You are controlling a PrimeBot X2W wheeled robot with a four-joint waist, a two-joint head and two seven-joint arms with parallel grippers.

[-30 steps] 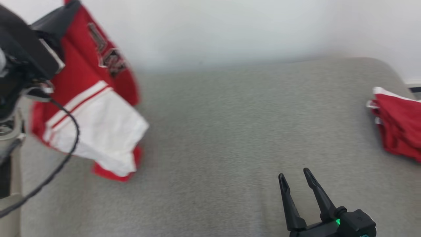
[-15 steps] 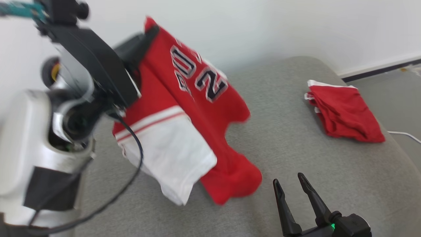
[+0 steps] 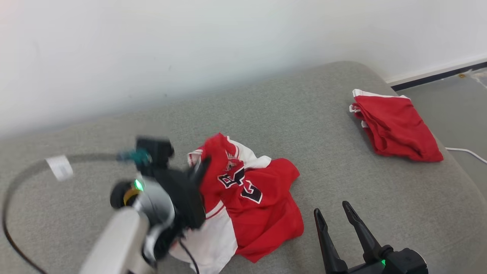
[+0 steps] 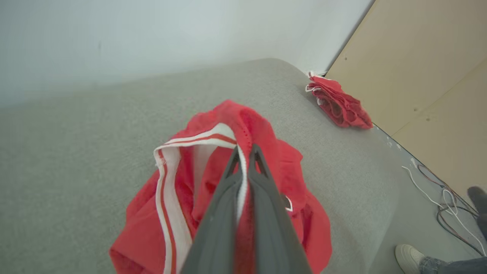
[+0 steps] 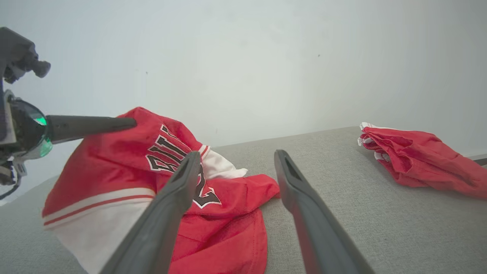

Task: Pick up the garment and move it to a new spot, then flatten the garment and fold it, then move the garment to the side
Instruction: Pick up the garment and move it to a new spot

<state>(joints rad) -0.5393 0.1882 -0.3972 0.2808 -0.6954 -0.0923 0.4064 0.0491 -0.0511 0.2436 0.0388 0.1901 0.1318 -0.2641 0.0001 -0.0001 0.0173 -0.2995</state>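
The garment [image 3: 251, 205] is a red and white jersey with dark lettering. Its lower part lies crumpled on the grey cushioned surface [image 3: 342, 179], left of centre. My left gripper [image 3: 203, 164] is shut on the garment's upper edge and holds that edge raised. In the left wrist view the fingers [image 4: 245, 151] pinch a red and white fold of the garment [image 4: 152, 224]. My right gripper [image 3: 331, 207] stands open at the lower right, just right of the garment and apart from it. The right wrist view shows the garment [image 5: 114, 167] beyond the open right gripper [image 5: 236, 156].
Another red garment [image 3: 395, 129] lies bunched at the surface's far right corner. A pale wall runs behind the surface. Cables [image 4: 437, 194] trail on the floor beyond the right edge, and a person's shoe [image 4: 407, 257] stands there.
The head camera has shifted. My left arm has come down and toward the middle, so the garment, which hung in the air, now partly rests on the surface. The right gripper stays open.
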